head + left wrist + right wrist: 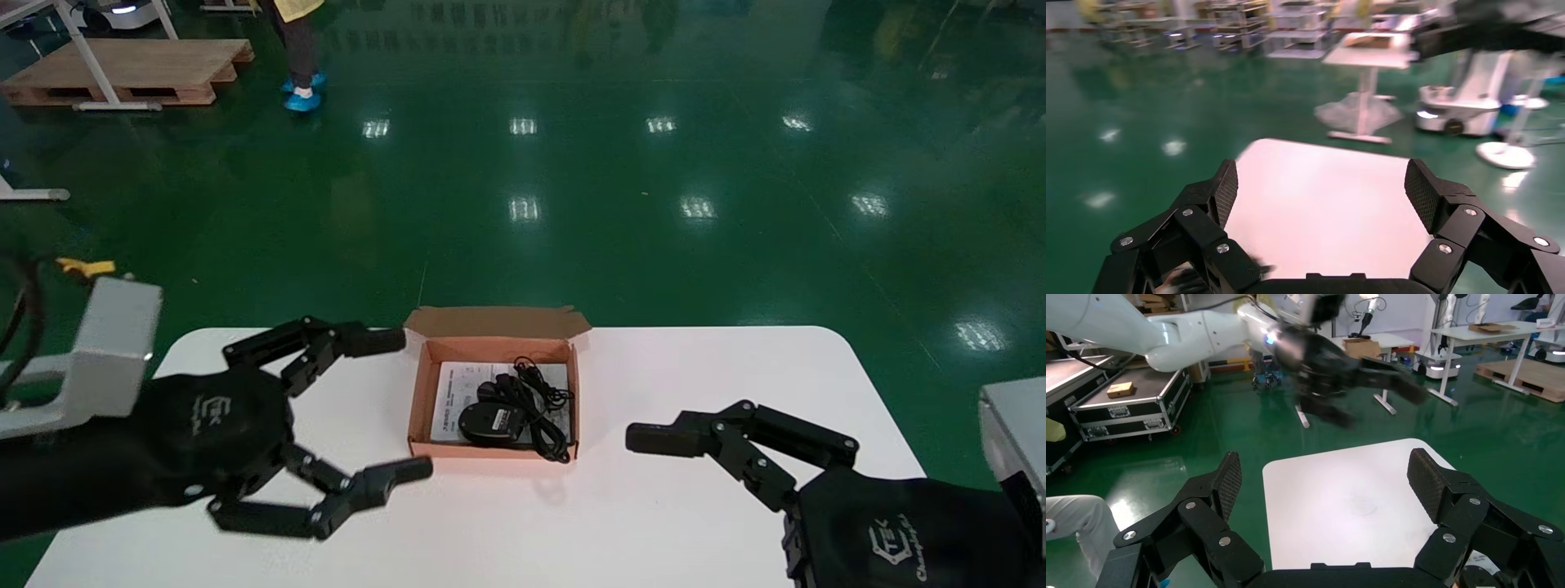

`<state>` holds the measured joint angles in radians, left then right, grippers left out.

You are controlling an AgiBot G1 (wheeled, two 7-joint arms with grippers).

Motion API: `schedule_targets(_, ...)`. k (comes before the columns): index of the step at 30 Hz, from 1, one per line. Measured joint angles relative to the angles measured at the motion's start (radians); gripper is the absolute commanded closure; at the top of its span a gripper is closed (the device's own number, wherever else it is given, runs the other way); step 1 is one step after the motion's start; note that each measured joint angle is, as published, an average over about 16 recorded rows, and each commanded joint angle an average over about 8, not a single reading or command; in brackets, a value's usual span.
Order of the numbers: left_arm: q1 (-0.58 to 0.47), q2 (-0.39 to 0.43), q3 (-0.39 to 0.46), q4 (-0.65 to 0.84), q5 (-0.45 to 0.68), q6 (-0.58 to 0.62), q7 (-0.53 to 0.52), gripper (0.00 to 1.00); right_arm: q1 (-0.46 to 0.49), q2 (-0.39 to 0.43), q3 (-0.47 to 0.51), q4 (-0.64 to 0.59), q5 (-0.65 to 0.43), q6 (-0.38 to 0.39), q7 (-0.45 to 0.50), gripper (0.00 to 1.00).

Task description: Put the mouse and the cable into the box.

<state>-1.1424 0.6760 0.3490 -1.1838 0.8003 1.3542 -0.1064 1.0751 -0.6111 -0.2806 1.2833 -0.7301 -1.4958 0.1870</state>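
An open orange cardboard box sits mid-table, its lid flap standing at the far side. Inside, on a white leaflet, lies the black mouse. The black cable is bundled beside and over the mouse, and one loop reaches the box's near right wall. My left gripper hovers open just left of the box, holding nothing; its own view shows bare table between the pads. My right gripper is open and empty to the right of the box. One of its fingers points toward the box.
The white table has rounded corners, with green floor beyond its far edge. A wooden pallet and a standing person are far off at the back left. The right wrist view shows the left arm across the table.
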Motion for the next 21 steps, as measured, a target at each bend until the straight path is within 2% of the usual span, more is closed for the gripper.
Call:
schedule_targets(10, 0.072, -0.069, -0.075, -0.108, -0.075, 0.153, -0.082, 0.00, -0.001, 0.002, 0.001, 0.001, 0.007, -0.002, -0.001, 0.00)
schedule_targets(21, 0.081, -0.077, -0.083, -0.119, -0.084, 0.170, -0.090, 0.00, -0.001, 0.002, 0.001, 0.001, 0.007, -0.002, -0.001, 0.00)
